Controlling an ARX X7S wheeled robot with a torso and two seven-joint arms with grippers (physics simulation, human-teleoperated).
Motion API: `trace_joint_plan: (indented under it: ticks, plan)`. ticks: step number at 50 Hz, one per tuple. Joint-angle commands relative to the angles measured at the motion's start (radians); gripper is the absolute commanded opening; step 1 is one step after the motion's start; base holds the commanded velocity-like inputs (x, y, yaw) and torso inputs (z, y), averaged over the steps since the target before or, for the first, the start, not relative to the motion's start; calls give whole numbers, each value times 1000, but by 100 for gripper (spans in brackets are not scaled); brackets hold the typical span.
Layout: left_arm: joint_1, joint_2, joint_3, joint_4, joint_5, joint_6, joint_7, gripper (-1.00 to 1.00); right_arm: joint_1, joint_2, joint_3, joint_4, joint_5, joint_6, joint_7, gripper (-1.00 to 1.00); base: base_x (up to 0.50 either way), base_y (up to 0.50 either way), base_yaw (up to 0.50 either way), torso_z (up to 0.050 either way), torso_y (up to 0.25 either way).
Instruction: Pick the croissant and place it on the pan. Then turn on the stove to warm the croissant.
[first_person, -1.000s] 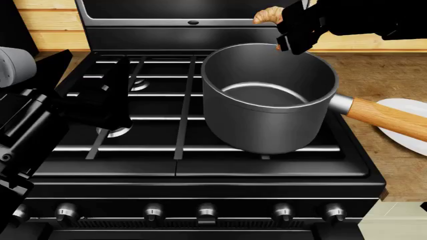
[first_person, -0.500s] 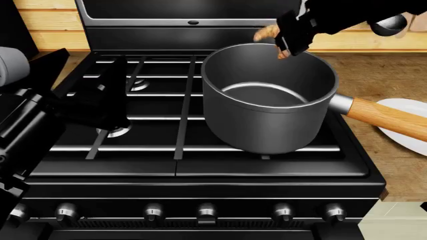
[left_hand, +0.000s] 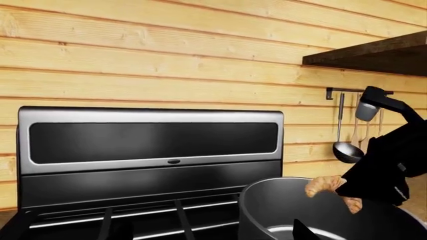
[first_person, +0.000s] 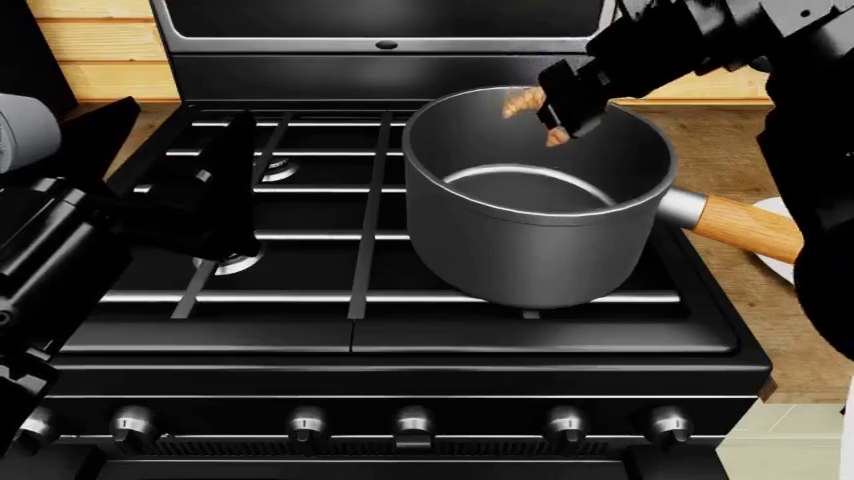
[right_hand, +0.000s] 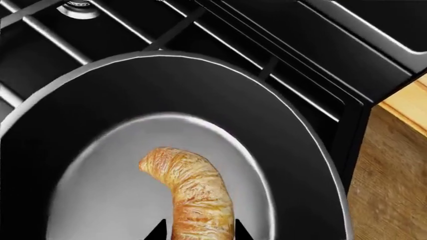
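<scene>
One croissant (right_hand: 190, 195) hangs clamped in my right end effector (first_person: 571, 96), just above the pan's (first_person: 534, 215) open mouth on the stove (first_person: 400, 330). I should lower it close to the floor, centred, before letting go. My left end effector's (first_person: 220, 190) state I cannot tell.

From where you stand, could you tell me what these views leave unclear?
- Right gripper: head view, pads around the croissant blocked by its own body; right wrist view cuts them at the edge.
- Left gripper: dark against the stove; jaw state unreadable.
- Knobs' settings: too small.
</scene>
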Motion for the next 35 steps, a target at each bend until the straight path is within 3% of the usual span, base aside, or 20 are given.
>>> trace_joint_plan:
  ticks: [1,35]
  plan:
    - [4,0,5,-2,8,4,6,100,-33,-62,-23,122,-54,-68,-69,-100,0,0,0,0,0]
    - [-5,-5,19,-7,6,14,3,100,-107,-99,142,125,-333,-40,-152,-100,0,0,0,0,0]
